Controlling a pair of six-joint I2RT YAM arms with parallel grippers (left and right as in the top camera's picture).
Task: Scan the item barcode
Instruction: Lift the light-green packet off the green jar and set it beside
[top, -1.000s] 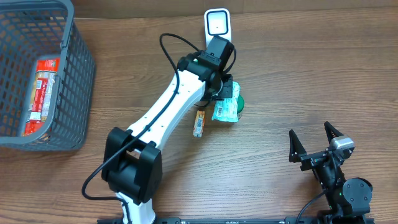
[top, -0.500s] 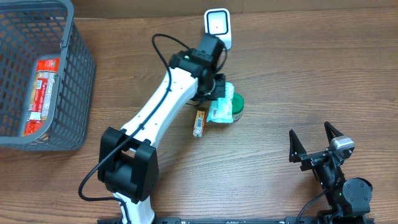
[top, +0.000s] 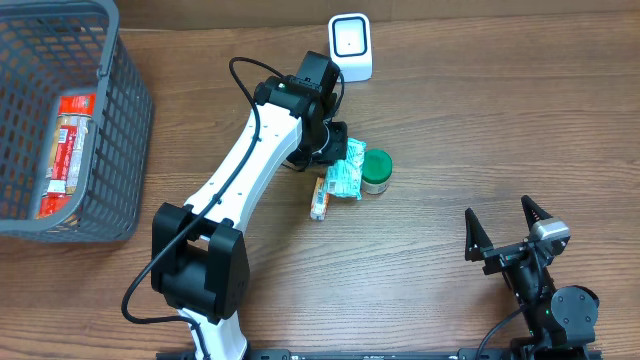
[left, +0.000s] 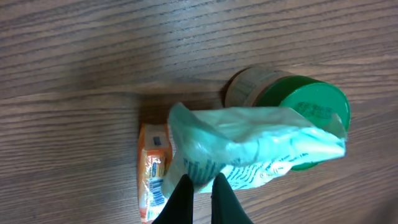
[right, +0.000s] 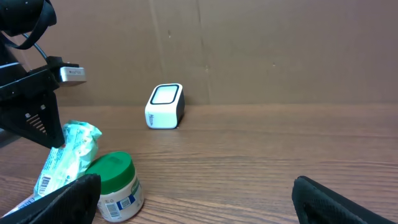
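Beside green-lidded jar (top: 377, 170), over orange packet (top: 319, 198), left gripper (left: 200, 186) is clamped on teal pouch (left: 249, 146); scanner (top: 351, 45) beyond; right gripper (top: 500, 216) jaws spread.

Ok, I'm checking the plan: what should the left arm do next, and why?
Probably set the pouch down on the table beside the jar. The left gripper is shut on it, it has just swung away from the scanner, and several items already lie in the basket. Whether the scan registered isn't visible.
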